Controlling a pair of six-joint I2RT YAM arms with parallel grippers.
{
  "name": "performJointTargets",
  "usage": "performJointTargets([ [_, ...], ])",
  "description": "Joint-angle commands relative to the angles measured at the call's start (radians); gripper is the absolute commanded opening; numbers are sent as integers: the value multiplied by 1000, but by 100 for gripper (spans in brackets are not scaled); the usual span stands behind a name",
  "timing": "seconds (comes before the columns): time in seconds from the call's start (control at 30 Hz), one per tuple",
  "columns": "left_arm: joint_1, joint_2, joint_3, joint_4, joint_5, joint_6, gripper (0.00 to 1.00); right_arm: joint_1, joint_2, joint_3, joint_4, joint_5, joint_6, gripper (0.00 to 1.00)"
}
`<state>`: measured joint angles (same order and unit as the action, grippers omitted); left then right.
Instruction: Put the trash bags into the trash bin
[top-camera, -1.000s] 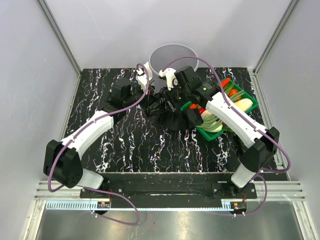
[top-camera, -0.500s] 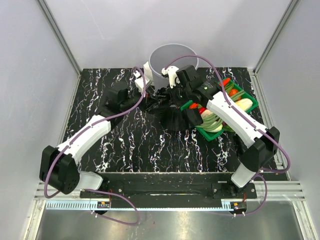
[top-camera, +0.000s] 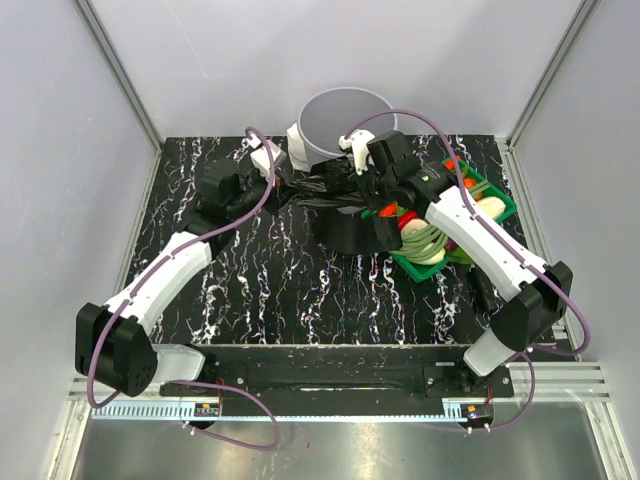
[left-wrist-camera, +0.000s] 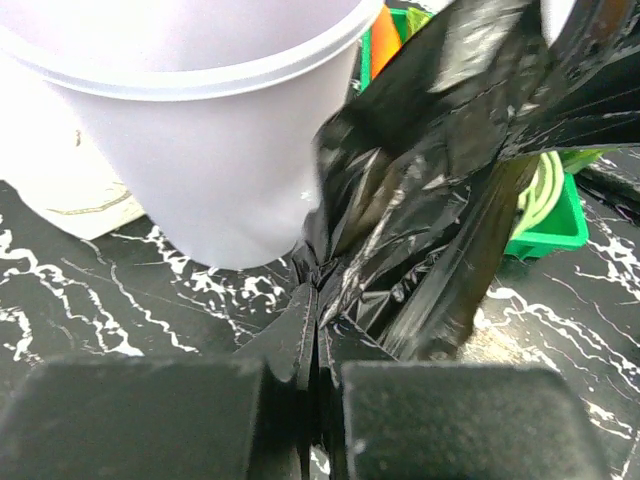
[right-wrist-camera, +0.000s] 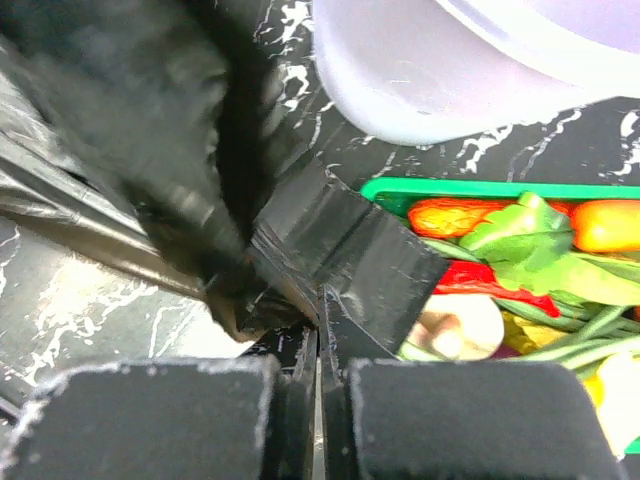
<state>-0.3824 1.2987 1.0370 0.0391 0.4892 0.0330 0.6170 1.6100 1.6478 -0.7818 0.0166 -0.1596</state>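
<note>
Item: glossy black crinkly plastic-film trash bag (top-camera: 322, 196), hanging just before light-grey round plastic bin (top-camera: 347, 118). Jaws of left gripper (left-wrist-camera: 318, 312) and right gripper (right-wrist-camera: 320, 332) clamped on film. Handling: raise both evenly, clearing rim.

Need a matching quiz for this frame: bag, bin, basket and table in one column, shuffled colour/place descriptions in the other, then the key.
Things
1. bag
2. bin
3. basket
4. table

Descriptions
A. green, holds vegetables
B. light grey, round, at the table's far edge
C. glossy black film, stretched out on the near side of the bin
D. black with white veins

Pairs: 1-C, 2-B, 3-A, 4-D
</note>
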Motion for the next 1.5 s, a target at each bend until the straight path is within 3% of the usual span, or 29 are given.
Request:
performJointTargets([
  [0.0, 45, -62, 1, 27, -50, 8, 0, -22, -51, 0, 9, 114, -31, 0],
  [0.6, 227, -121, 69, -38, 52, -27, 0, -89, -116, -20, -36, 174, -50, 0],
  [0.67, 232, -122, 66, -38, 89, -27, 4, -91, -128, -22, -34, 155, -51, 0],
  [0.8, 235, -119, 44, -15, 192, -30, 29, -91, -143, -22, -46, 97, -63, 0],
  [0.9, 234, -99, 38, 36, 320, -100, 59, -91, -141, -10, -60, 16, -64, 0],
  [1.13, 215, -41, 98, 93, 457, -171, 99, -91, -125, 23, -102, -107, -70, 0],
  [1.3, 136, 32, 133, 7, 457, 6, 99, -91, -130, 23, -103, -147, -80, 0],
  [1.47, 82, 157, 181, -31, 522, 91, 99, -91, -127, 40, -120, -196, -87, 0],
])
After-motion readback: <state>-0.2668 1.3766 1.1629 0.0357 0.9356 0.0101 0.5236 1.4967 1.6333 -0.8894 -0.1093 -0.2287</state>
